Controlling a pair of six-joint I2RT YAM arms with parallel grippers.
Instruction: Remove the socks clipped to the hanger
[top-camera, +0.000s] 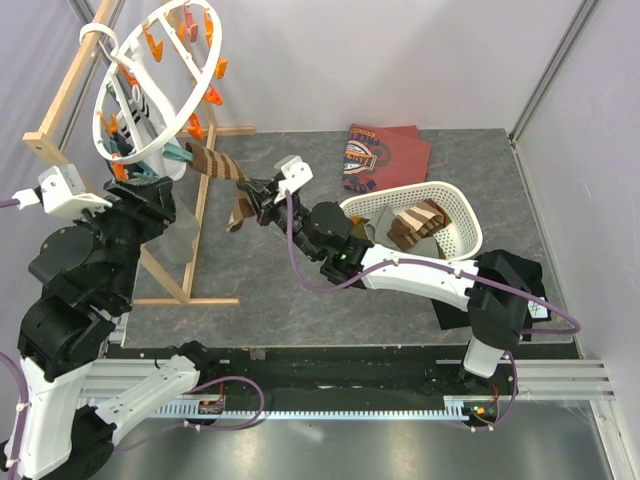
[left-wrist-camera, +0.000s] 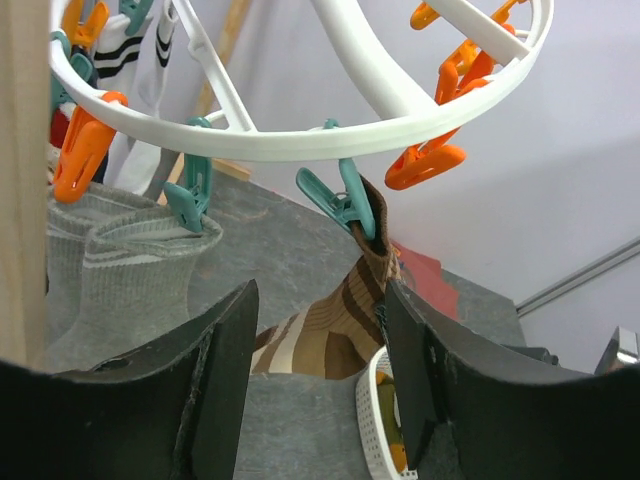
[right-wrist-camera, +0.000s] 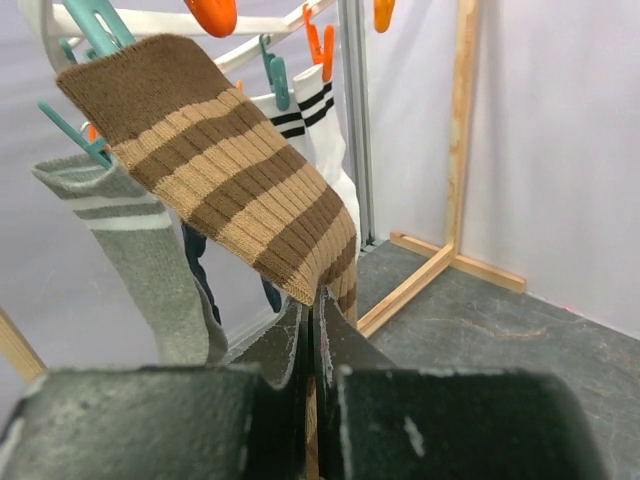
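The white ring hanger (top-camera: 165, 75) with orange and teal clips hangs from the wooden rack at the far left. A brown-and-tan striped sock (top-camera: 222, 172) stays clipped to its rim by a teal clip (left-wrist-camera: 345, 198) and stretches toward my right gripper (top-camera: 262, 195), which is shut on it (right-wrist-camera: 230, 185). Grey socks (left-wrist-camera: 120, 270) and a white sock with black stripes (right-wrist-camera: 315, 130) also hang from the hanger. My left gripper (left-wrist-camera: 315, 370) is open and empty just below the ring, with the striped sock (left-wrist-camera: 335, 320) beyond its jaws.
A wooden rack frame (top-camera: 195, 215) stands at the left. A white mesh basket (top-camera: 455, 215) with removed socks sits right of centre. A folded maroon shirt (top-camera: 385, 155) lies at the back. A black cloth (top-camera: 520, 280) lies at the right.
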